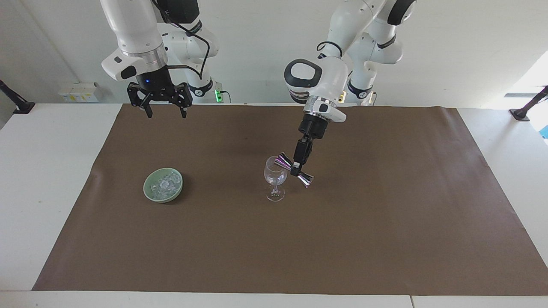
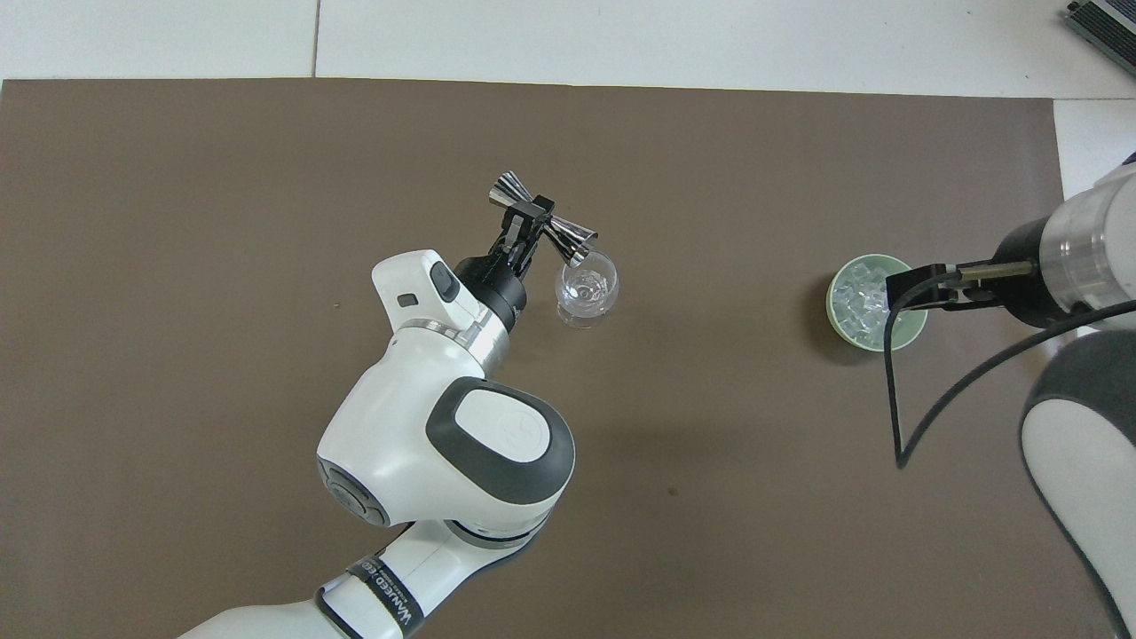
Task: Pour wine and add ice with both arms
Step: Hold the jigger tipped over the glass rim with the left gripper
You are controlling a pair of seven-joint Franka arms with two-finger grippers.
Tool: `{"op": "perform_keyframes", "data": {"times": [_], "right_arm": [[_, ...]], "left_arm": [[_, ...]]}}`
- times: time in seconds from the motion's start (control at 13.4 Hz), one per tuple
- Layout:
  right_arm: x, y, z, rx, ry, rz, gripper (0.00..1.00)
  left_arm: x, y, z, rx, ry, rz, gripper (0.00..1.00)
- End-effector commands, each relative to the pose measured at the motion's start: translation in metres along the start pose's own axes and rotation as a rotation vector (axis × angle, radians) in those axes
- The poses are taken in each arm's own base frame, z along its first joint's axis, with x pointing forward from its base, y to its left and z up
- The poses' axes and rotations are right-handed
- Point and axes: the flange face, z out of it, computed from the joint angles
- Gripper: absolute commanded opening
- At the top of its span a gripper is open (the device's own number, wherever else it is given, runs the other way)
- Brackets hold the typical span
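Brown mat [image 1: 385,222] over a white table, white wall at the robots' end. Pour step in hand: left gripper [image 1: 297,164] pinches a steel jigger [image 1: 294,169] at its waist, tipped so one cup sits at the rim of the wine glass [image 1: 275,179] — the other cup points away from the glass. Glass stands upright mid-mat; can't tell whether any liquid is in it or running. Right gripper [image 1: 165,112] hangs high with fingers spread, waiting at the right arm's end of the table. Ice [image 1: 165,185] sits piled in a green bowl [image 1: 150,193] on the mat, well apart from the glass, toward the right arm's end.

Next, my read: level the jigger and clear it off the rim without knocking the stem — then right arm drops to the bowl for one chunk. Small, slippery pieces; a narrow, centred pinch is needed.
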Motion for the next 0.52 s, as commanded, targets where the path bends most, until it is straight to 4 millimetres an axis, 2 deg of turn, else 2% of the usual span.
{"op": "perform_keyframes", "data": {"times": [0.0, 0.45], "right_arm": [[-0.0068, 0.0028, -0.0010, -0.003, -0.006, -0.020, 1.00], [-0.0064, 0.0028, -0.0001, -0.002, -0.008, -0.020, 1.00]], "left_arm": [[-0.0038, 0.0007, 0.0033, -0.004, 0.018, 0.053, 0.00], [-0.0050, -0.0060, 0.0030, 0.010, 0.015, 0.119, 0.00]]}}
